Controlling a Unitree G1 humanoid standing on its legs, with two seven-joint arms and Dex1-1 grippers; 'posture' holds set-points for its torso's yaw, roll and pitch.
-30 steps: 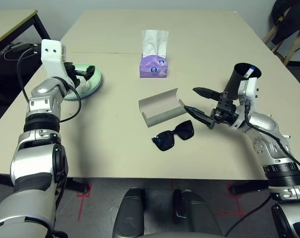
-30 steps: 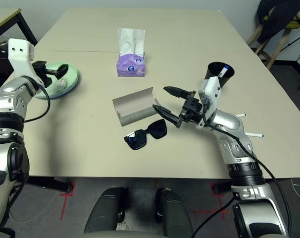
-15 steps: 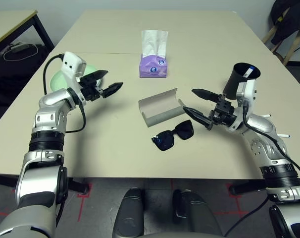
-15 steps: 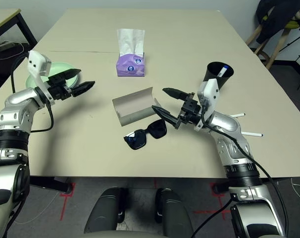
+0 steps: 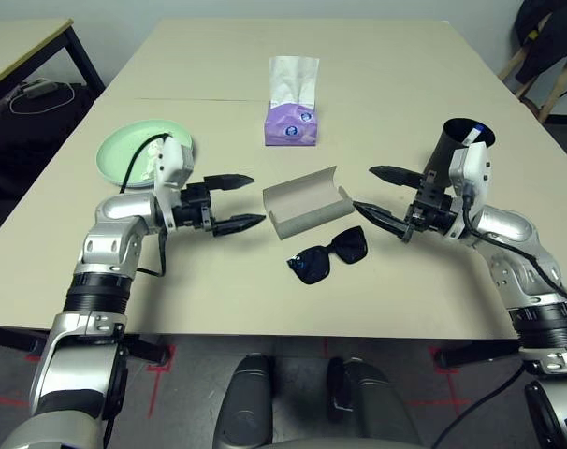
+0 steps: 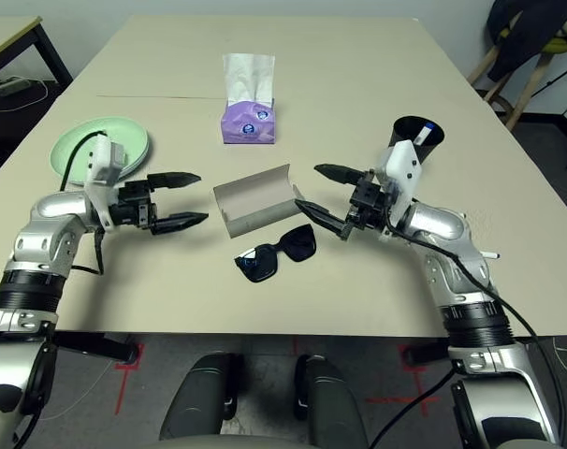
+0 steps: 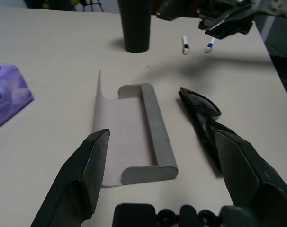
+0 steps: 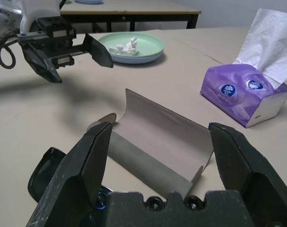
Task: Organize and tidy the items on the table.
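The grey glasses case (image 5: 307, 201) lies open at the middle of the table (image 5: 218, 281), with the black sunglasses (image 5: 328, 255) just in front of it. My left gripper (image 5: 255, 199) hovers open just left of the case, holding nothing. Facing it from the right of the case, my right gripper (image 5: 364, 188) is open and holds nothing. A pale green plate (image 5: 124, 150) at the left holds a crumpled white tissue wad (image 8: 126, 46). At the right, behind my right wrist, stands the black cup (image 5: 455, 150) with a blue-white pen (image 5: 471, 137) in it.
A purple tissue pack (image 5: 291, 122) stands behind the case. Two small pens (image 7: 185, 45) lie on the table near the cup. A side table (image 5: 21, 42) stands far left, and a chair with dark clothing (image 5: 545, 37) at the far right corner.
My left gripper has left the green plate and swung right to just beside the glasses case. The right gripper has barely shifted.
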